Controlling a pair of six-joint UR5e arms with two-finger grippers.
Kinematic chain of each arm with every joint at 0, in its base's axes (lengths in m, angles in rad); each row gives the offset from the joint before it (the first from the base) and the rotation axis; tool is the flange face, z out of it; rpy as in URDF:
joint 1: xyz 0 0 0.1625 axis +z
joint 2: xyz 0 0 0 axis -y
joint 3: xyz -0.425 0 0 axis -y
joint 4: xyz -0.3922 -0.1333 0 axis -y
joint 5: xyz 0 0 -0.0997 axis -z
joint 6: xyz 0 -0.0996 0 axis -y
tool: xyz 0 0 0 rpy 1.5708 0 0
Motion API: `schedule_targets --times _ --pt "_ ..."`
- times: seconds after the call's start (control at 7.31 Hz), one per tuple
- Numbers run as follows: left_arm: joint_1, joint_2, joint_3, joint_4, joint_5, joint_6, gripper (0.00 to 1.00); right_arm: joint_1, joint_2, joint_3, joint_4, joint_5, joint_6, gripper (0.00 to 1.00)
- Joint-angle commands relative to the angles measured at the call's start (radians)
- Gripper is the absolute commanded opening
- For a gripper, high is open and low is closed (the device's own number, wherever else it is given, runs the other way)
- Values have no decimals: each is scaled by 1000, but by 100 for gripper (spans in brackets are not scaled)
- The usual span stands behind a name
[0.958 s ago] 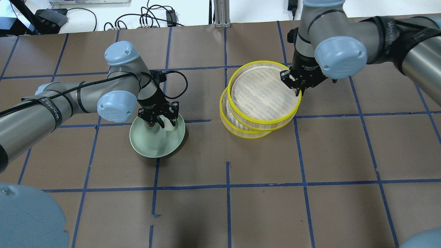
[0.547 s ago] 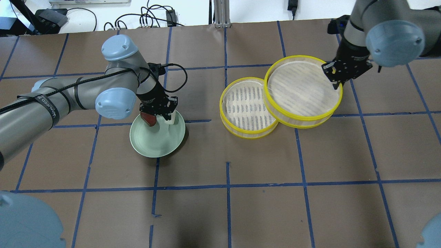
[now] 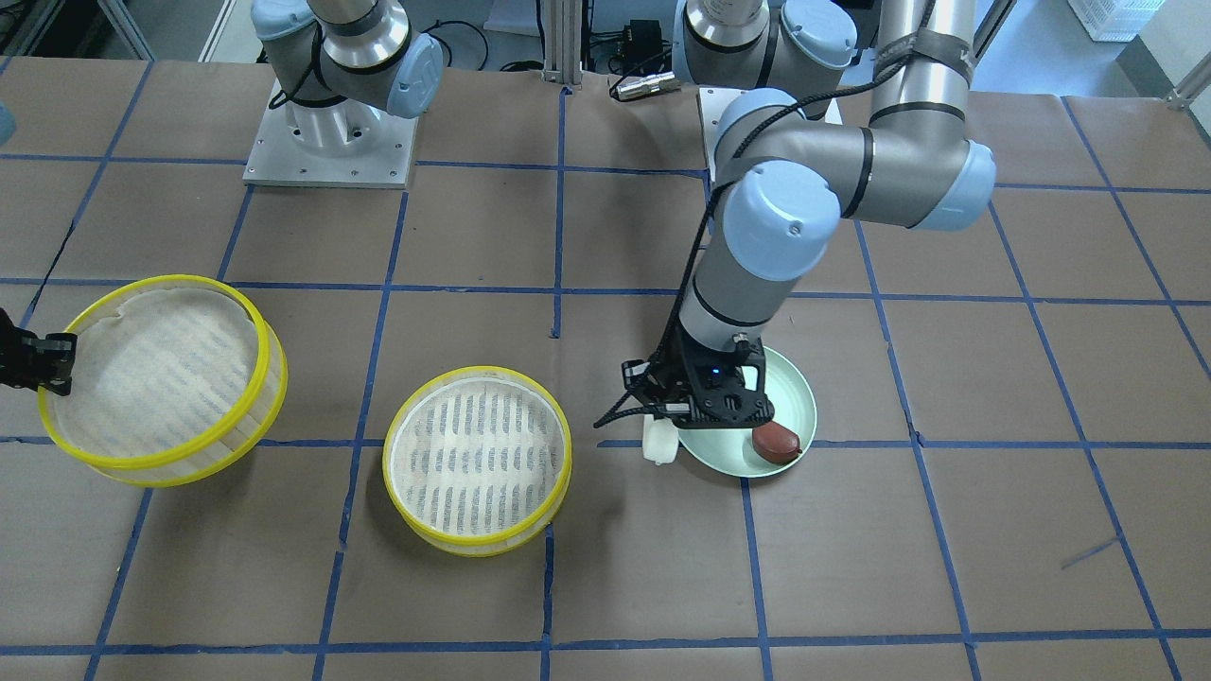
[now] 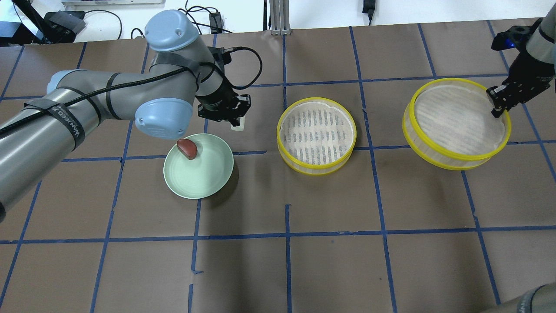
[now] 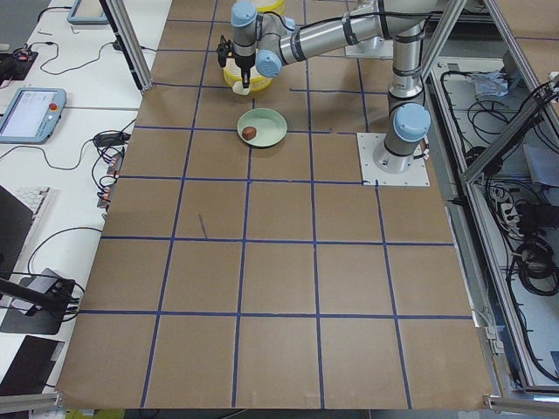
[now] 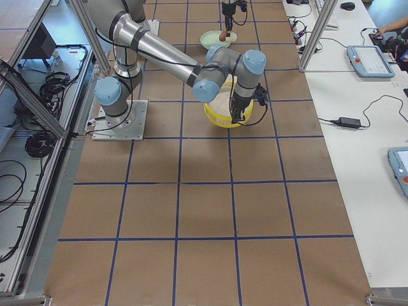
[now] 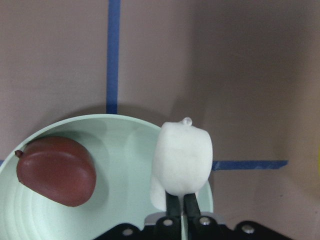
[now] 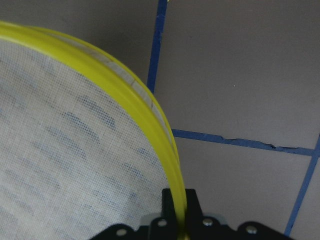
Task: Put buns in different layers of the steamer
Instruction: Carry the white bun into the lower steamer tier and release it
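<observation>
My left gripper (image 4: 236, 123) is shut on the white bun (image 4: 238, 126) and holds it in the air just past the far right edge of the pale green plate (image 4: 204, 182). The wrist view shows the white bun (image 7: 182, 160) pinched from above. The reddish-brown bun (image 4: 187, 148) lies on the plate's left side, and also shows in the front view (image 3: 776, 442). One yellow-rimmed steamer tray (image 4: 316, 135) sits empty on the table. My right gripper (image 4: 496, 109) is shut on the rim (image 8: 172, 165) of the second steamer tray (image 4: 454, 119), which is tilted, far right.
Brown table paper with blue tape grid lines lies all around. Cables and a metal post (image 4: 278, 17) stand beyond the table's far edge. About half a tray's width of bare table lies between the two trays.
The right gripper carried the upper tray off the lower one and far to the right. The left gripper lifted the white bun off the plate, up and to the right; the brown bun stayed.
</observation>
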Motion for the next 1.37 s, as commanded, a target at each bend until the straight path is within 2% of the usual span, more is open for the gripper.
schedule_targets --times 0.0,0.14,0.27,0.41,0.55,0.82,0.96,1.09,1.23 --pt "-118 -28 56 19 -89 -269 4 -13 25 6 -17 -5 -16 6" --pt "-135 -62 60 150 -161 -407 4 -13 25 6 -18 -5 -16 6" --pt "-139 -111 62 245 -193 -481 4 -13 25 6 -18 -7 -16 6" --pt "-144 -146 62 279 -194 -502 13 -13 25 6 -18 -7 -16 6" --pt "-146 -154 61 278 -189 -507 90 -13 24 4 -18 -8 -16 6" --pt "-146 -154 60 280 -188 -513 100 -13 22 -1 -14 -8 -14 6" --pt "-146 -153 60 278 -188 -507 100 -13 14 -2 -7 -10 -11 6" --pt "-137 -125 48 277 -182 -393 100 -2 1 -10 0 -10 5 6" --pt "-74 -111 35 258 -133 -172 100 30 -36 -7 26 -8 69 7"
